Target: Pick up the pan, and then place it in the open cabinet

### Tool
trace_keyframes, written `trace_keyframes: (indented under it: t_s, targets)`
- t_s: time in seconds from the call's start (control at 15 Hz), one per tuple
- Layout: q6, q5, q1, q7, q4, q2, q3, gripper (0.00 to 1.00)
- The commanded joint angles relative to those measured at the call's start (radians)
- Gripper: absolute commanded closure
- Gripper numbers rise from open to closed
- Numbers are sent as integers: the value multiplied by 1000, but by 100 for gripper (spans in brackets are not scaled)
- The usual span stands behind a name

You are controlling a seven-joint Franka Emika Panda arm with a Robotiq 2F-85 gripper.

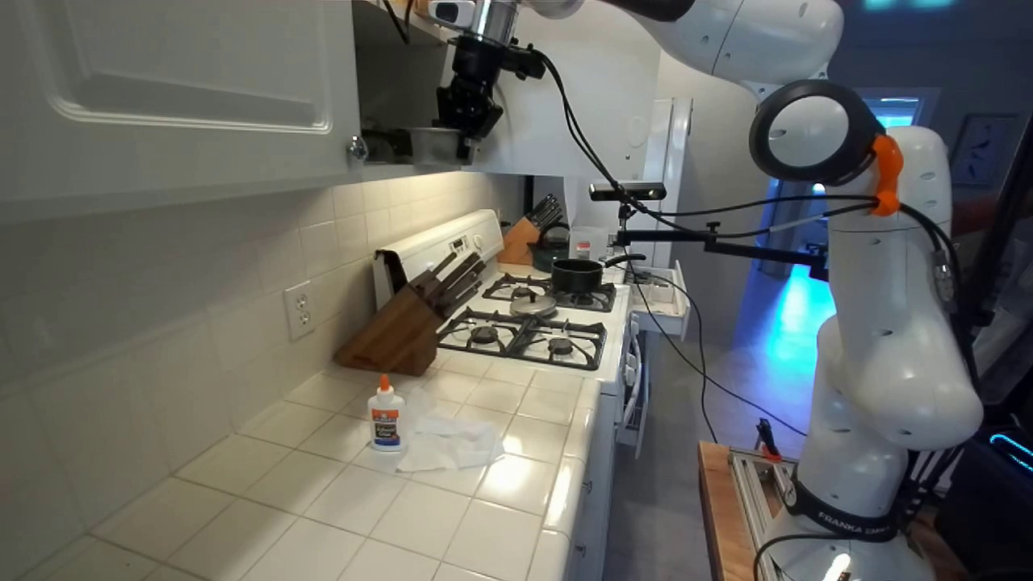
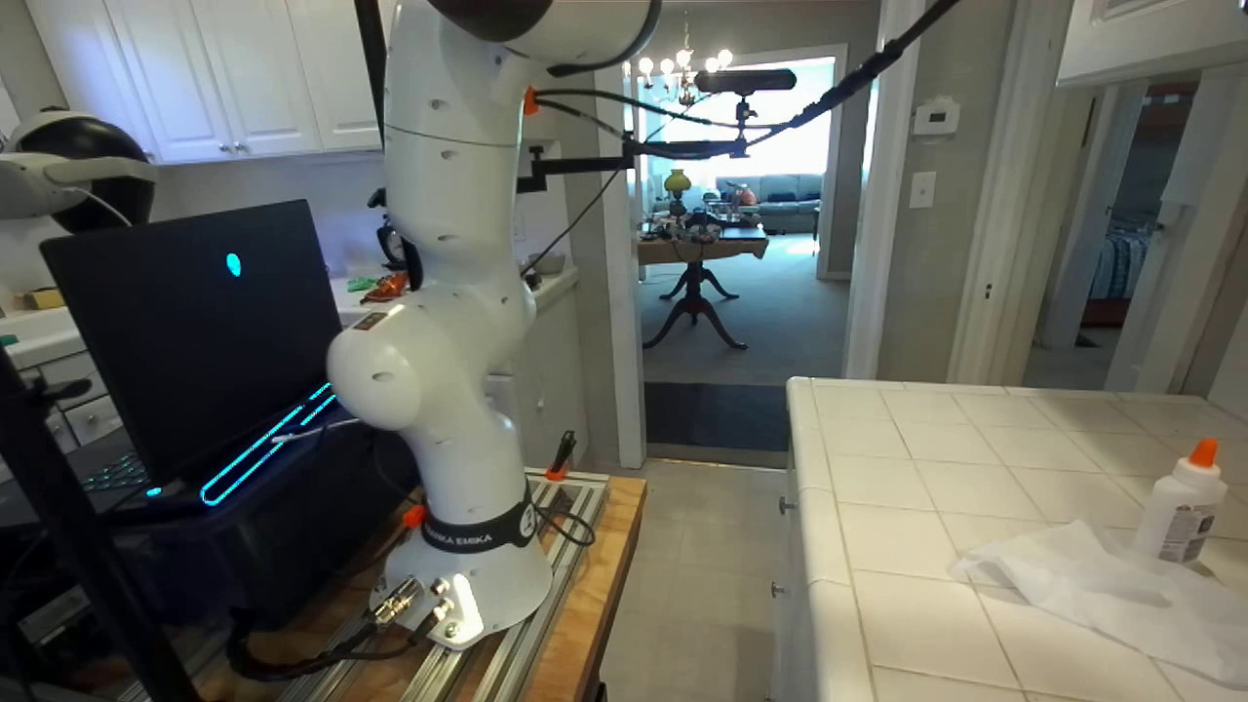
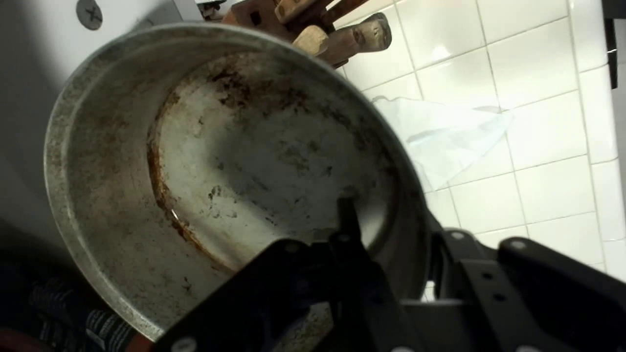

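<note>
The pan [image 1: 436,147], a dull grey metal vessel, sits at the front lower edge of the open cabinet [image 1: 395,89] in an exterior view, partly over the shelf edge. In the wrist view the stained pan [image 3: 274,146] fills the left and middle. My gripper [image 1: 462,139] is above its near wall. In the wrist view my gripper [image 3: 391,230] has one finger inside the pan and one outside, with the wall between them and a visible gap only on the inner finger's side. The pan's handle is hidden. In an exterior view neither pan nor gripper shows.
A white raised-panel door [image 1: 194,89] is left of the cabinet opening. Dark items [image 3: 102,322] stand beside the pan inside. Below are a knife block [image 1: 395,331], a glue bottle [image 1: 386,415], a paper towel [image 1: 452,444], a stove and a black pot [image 1: 576,276].
</note>
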Motion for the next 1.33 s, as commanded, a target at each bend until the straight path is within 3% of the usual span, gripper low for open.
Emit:
trace_keyframes:
  t_s: [0.0,0.33,1.27]
  targets:
    - [-19,3,-7,-11,92,54,-1,38]
    - [16,-3,-4,-17,110,62,-1,1]
    - [249,-34,1,-103,71,88,-9,0]
